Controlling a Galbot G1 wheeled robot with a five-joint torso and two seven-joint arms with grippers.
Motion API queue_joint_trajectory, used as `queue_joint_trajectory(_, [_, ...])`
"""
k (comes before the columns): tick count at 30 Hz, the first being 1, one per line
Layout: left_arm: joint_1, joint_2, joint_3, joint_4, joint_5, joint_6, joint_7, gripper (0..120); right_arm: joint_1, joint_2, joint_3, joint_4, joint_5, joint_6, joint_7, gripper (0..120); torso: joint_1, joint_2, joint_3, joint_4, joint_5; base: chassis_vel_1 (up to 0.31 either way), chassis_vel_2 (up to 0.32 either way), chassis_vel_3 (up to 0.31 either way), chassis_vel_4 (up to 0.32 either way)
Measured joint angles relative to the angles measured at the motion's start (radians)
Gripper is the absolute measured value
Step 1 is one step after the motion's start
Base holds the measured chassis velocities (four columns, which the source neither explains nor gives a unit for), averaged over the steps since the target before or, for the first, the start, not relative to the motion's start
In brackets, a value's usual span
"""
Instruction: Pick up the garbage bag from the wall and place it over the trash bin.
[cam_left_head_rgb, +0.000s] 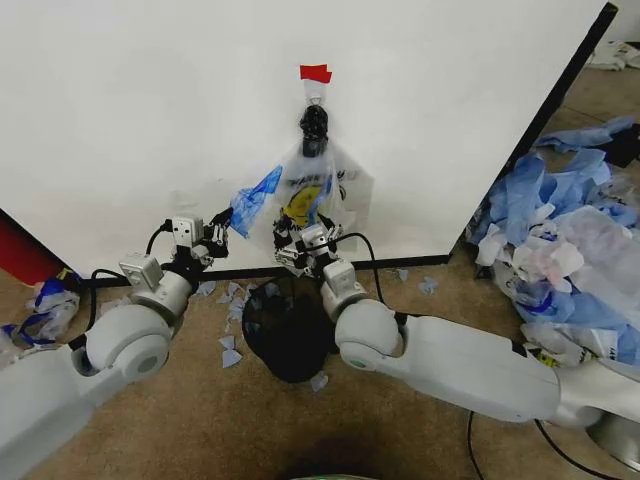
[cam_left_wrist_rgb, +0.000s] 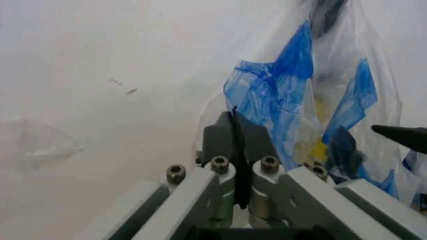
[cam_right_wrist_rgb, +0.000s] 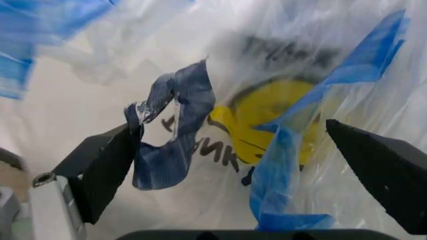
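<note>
**Operator:** I have the thin translucent-white plastic garbage bag with the yellow smiley face and blue patches hanging on the plain white wall panel. It is bunched at a dark knot under the strip of red tape, and its long axis runs straight down toward the floor.

**Observer:** Which arm is nearer?

**Operator:** The right gripper. It sits at the bag's lower edge, directly in front of the print. In the right wrist view its two black fingers stand wide apart, with the smiley face and a twisted blue strip between them; one finger touches that strip, but nothing is clamped.

**Observer:** And the left?

**Operator:** The left gripper is just beside the bag's left corner, at a blue flap that sticks out sideways. From the left wrist view its fingers look pressed together; I judge it is pinching that flap, though the contact itself is hidden.

**Observer:** The bin?

**Operator:** The small round black wire-mesh trash bin stands on the brown carpet right below the bag, partly behind my right forearm. Torn blue scraps litter the floor by the black baseboard, and a heap of other plastic bags lies off to my right.
</note>
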Motion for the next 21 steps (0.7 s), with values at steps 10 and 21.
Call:
queue_joint_trajectory(10, [0.035, -0.002, -0.019, -0.021, 0.009, -0.006, -0.002, 0, 0.022, 0.054, -0.009, -0.111, 0.009, 0.003, 0.000, 100, 0.000, 0.000, 0.000, 0.0001, 0.0001, 0.000, 0.000, 0.000, 0.000])
queue_joint_trajectory(21, [0.047, -0.009, -0.021, -0.021, 0.022, -0.015, -0.003, 0, 0.046, 0.090, -0.011, -0.161, 0.026, 0.015, 0.000, 95, 0.000, 0.000, 0.000, 0.0002, 0.0000, 0.000, 0.000, 0.000, 0.000])
